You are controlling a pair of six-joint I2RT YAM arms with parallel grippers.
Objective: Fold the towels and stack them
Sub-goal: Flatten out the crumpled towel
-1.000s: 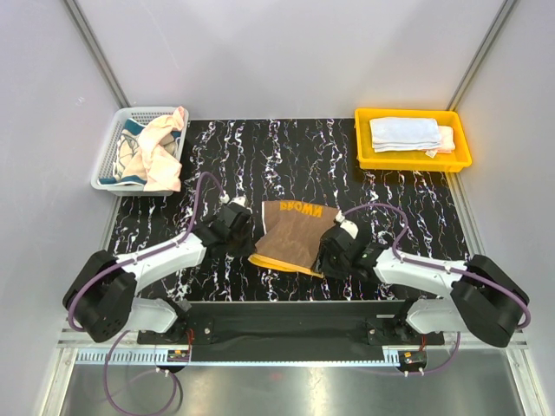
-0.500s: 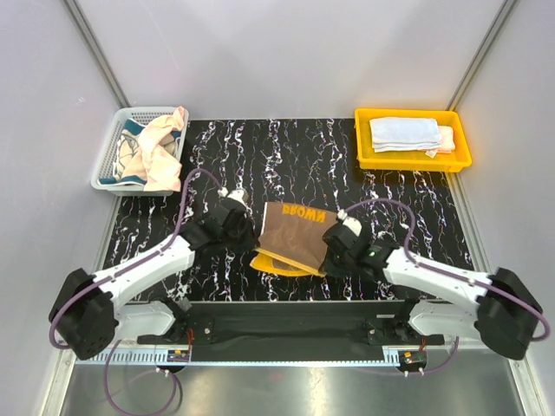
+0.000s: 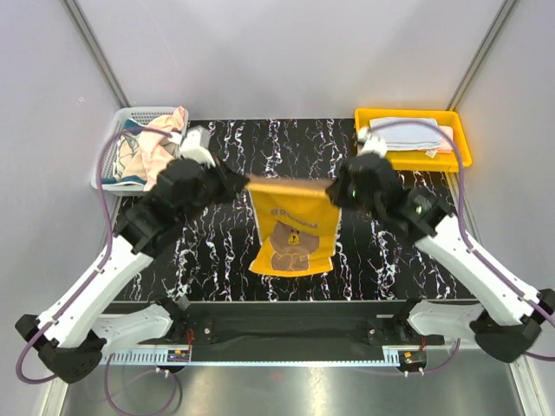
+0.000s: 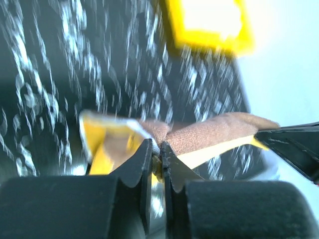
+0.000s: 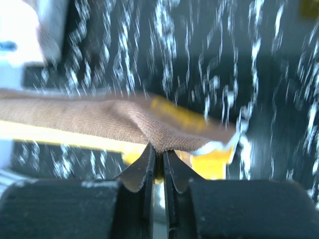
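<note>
The brown towel (image 3: 293, 230) with orange border and bear picture hangs spread above the middle of the black marbled table (image 3: 225, 260). It is stretched by its top edge between both arms. My left gripper (image 3: 245, 185) is shut on the top left corner, and the left wrist view shows the cloth (image 4: 214, 134) pinched in the left gripper (image 4: 155, 149). My right gripper (image 3: 334, 191) is shut on the top right corner; the brown weave (image 5: 89, 119) bunches into the right gripper (image 5: 158, 152). More towels (image 3: 160, 147) lie crumpled in the basket. Folded pale towels (image 3: 408, 132) rest in the tray.
A white mesh basket (image 3: 111, 152) stands at the back left of the table. At the back right sits a yellow tray (image 3: 414, 162), partly crossed by the right arm's cable. Pale walls close in the table on three sides.
Both arms rose and moved away from me, lifting the brown towel off the table. It went from a folded heap to hanging open, bear side up. The right gripper closed on its corner.
</note>
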